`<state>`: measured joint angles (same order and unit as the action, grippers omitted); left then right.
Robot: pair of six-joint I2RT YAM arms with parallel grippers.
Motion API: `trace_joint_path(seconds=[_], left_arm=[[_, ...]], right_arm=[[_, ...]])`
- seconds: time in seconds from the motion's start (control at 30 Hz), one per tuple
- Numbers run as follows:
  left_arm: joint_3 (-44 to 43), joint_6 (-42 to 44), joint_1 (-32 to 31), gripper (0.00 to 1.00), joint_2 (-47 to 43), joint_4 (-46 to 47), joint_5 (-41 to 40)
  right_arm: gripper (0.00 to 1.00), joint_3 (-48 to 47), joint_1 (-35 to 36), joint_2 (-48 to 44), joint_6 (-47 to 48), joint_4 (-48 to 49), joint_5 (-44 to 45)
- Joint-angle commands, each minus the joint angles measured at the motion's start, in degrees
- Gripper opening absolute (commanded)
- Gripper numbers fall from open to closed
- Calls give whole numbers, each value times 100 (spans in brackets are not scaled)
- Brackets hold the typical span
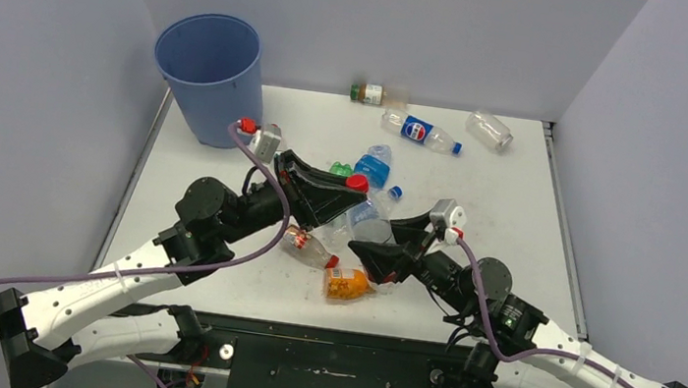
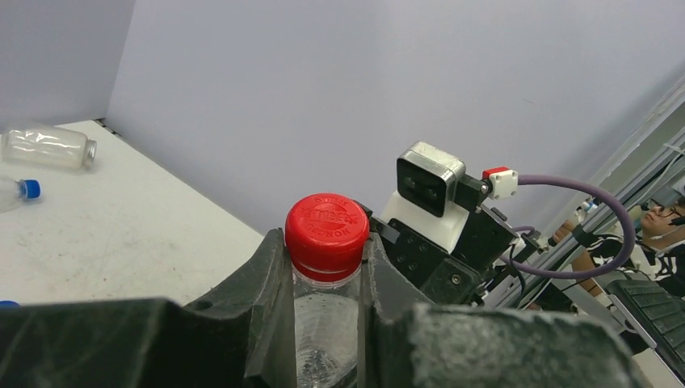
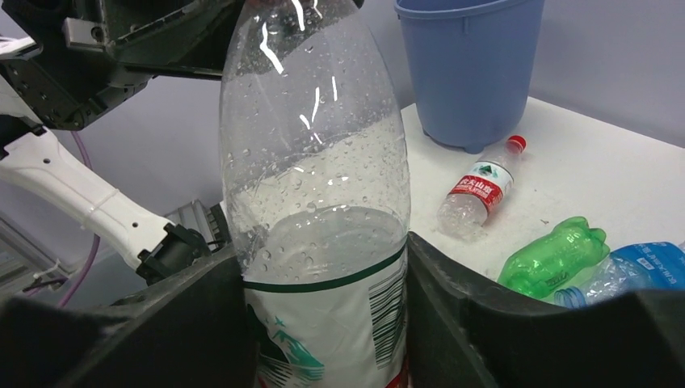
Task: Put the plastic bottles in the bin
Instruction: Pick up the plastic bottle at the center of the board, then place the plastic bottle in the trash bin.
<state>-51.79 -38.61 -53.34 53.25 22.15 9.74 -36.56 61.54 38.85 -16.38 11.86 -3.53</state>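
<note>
A clear plastic bottle (image 1: pixel 369 219) with a red cap (image 2: pixel 326 226) and a white label (image 3: pixel 323 339) hangs above the table between both arms. My left gripper (image 1: pixel 344 199) (image 2: pixel 325 279) is shut on its neck just under the cap. My right gripper (image 1: pixel 370 253) (image 3: pixel 323 323) is opening around its labelled body. The blue bin (image 1: pixel 211 74) (image 3: pixel 468 65) stands at the far left corner. Other bottles lie on the table: a red-labelled one (image 1: pixel 306 246) (image 3: pixel 476 190), an orange one (image 1: pixel 347 283), a green one (image 1: pixel 341 168) (image 3: pixel 553 259) and a blue-tinted one (image 1: pixel 373 166) (image 3: pixel 646 267).
Along the back edge lie an amber bottle (image 1: pixel 370 93), a Pepsi bottle (image 1: pixel 419 132) and a clear jar (image 1: pixel 488 130) (image 2: pixel 48 145). Grey walls close the table on three sides. The right arm's wrist camera (image 2: pixel 430 179) sits to the right of the red cap.
</note>
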Motion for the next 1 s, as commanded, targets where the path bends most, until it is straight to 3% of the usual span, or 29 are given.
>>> trace_joint_path(seconds=[0.0,0.03,0.1,0.17,0.37,0.5,0.6,0.8,0.97], left_arm=[[-413,195,8,0,-12,118,101],[-486,318,10,0,-61,-47,0],[-731,670,84,0,-153,-421,-226],[-1070,1013,304,0,-214,-874,-447],[-2251,1525,1871,0,-45,-2054,-827],[-2852,2253,2584,0,272,-2206,-1897],[-3195,2931,2750,0,657,-1970,-2989],[-3350,4802,2958,0,1612,-261,-3777],[-3414,5467,3353,0,2427,920,-4359]], right_arm=[[66,-121,13,80,-47,208,-94],[81,-187,10,98,-75,105,-107],[99,-346,14,105,-154,-130,-46],[90,-473,8,13,-222,-344,85],[90,-615,13,-442,-249,-879,686],[90,-380,16,-698,-268,-937,1192],[90,-139,16,-841,-333,-915,1479],[90,333,16,-1112,-517,-928,1703],[90,577,15,-1326,-556,-981,1791]])
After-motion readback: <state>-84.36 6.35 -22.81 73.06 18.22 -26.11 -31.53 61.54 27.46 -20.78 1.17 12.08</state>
